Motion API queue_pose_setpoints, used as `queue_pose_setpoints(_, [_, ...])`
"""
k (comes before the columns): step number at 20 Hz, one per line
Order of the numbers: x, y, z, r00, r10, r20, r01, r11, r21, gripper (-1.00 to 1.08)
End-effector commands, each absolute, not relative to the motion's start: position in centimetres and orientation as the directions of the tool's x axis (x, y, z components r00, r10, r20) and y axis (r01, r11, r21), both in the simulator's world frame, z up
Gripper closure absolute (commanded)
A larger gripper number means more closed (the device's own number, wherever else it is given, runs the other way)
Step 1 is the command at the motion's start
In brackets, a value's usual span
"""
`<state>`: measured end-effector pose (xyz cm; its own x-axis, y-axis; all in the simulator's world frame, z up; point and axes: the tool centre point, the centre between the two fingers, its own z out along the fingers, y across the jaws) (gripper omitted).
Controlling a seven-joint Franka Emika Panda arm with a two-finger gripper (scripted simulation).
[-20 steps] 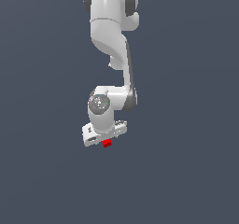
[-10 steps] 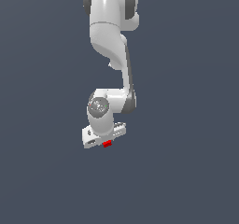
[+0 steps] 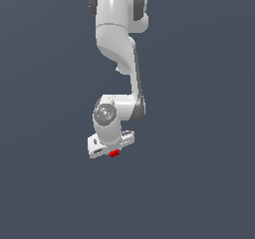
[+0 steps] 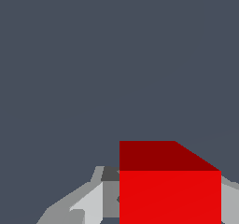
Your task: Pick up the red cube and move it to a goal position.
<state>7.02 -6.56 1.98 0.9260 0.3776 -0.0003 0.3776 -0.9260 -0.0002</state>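
The red cube [image 3: 114,153] shows as a tiny red block just under the white hand of the arm, in the middle of the exterior view. My gripper [image 3: 113,151] points downward and is shut on the cube. In the wrist view the red cube [image 4: 169,190] fills the space between the two grey fingers [image 4: 88,203], one on each side of it. The fingertips are hidden by the cube and the frame edge. I cannot tell whether the cube rests on a surface or hangs in the air.
The white arm [image 3: 117,49] comes down from the top of the exterior view. Around it there is only a plain dark grey background [image 3: 199,133], with no other objects or edges in view.
Almost nothing: the hand and the red cube stay at nearly the same spot, with only a very slight shift of the wrist.
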Motion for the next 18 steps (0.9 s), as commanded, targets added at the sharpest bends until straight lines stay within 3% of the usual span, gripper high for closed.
queue_pose_setpoints(1, [7.0, -6.6, 2.0, 0.926, 0.378, 0.000, 0.378, -0.926, 0.000, 1.08])
queue_pose_setpoints(18, [3.5, -2.5, 7.2, 0.926, 0.378, 0.000, 0.378, -0.926, 0.000, 1.08])
